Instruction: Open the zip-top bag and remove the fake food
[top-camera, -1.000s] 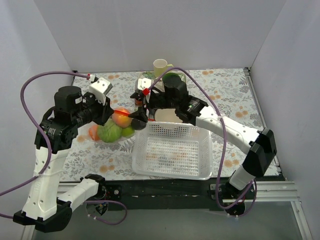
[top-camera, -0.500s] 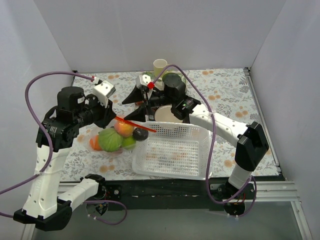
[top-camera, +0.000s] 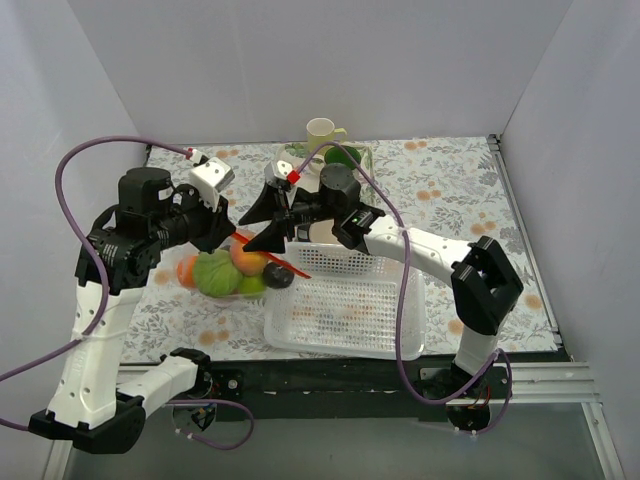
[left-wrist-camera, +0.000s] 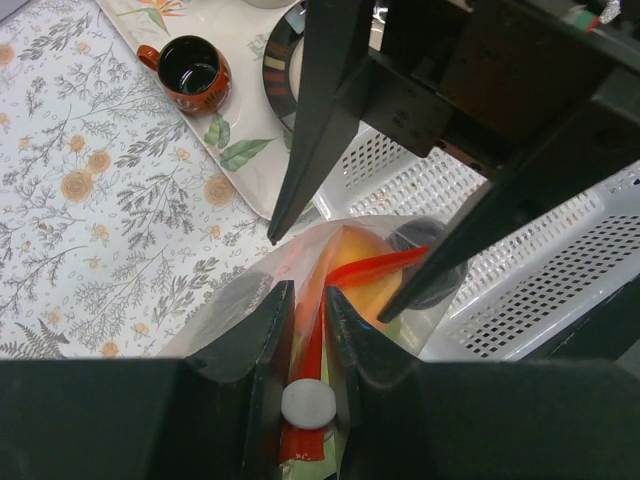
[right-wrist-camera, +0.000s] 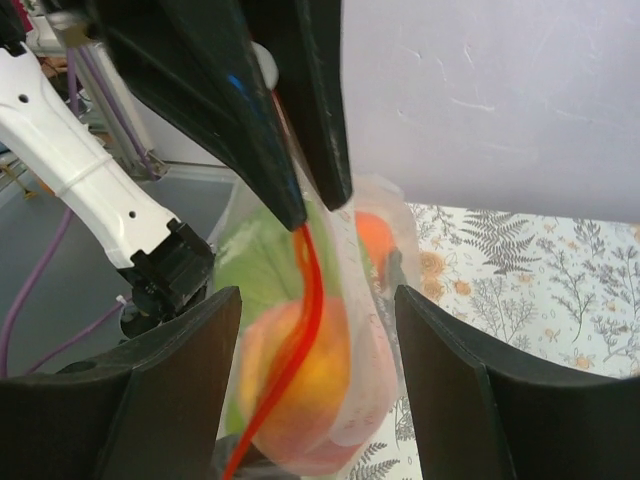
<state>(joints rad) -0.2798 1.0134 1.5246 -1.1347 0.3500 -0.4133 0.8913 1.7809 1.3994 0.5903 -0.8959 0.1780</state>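
The zip-top bag (top-camera: 225, 275) hangs from my left gripper (top-camera: 228, 232), which is shut on its orange-red zip strip (left-wrist-camera: 312, 345). Through the clear plastic I see fake food: a green cabbage (top-camera: 212, 272), a peach (top-camera: 247, 258), an orange (top-camera: 186, 268) and a dark plum (top-camera: 279, 277). My right gripper (top-camera: 262, 225) is open wide, with one finger on each side of the bag's mouth and not touching it. In the right wrist view the bag (right-wrist-camera: 330, 330) and strip (right-wrist-camera: 310, 290) hang between its spread fingers (right-wrist-camera: 170, 390), below the left fingers (right-wrist-camera: 270, 130).
A white perforated basket (top-camera: 350, 300) stands right of the bag, under the right arm. Behind it lies a tray (left-wrist-camera: 245, 150) with a brown mug (left-wrist-camera: 192, 72), a plate (left-wrist-camera: 280, 50), a cream cup (top-camera: 320, 130) and a green bowl (top-camera: 343, 157).
My right gripper closed a little and swung left around the bag's mouth. The left gripper kept its hold and the bag shifted slightly.
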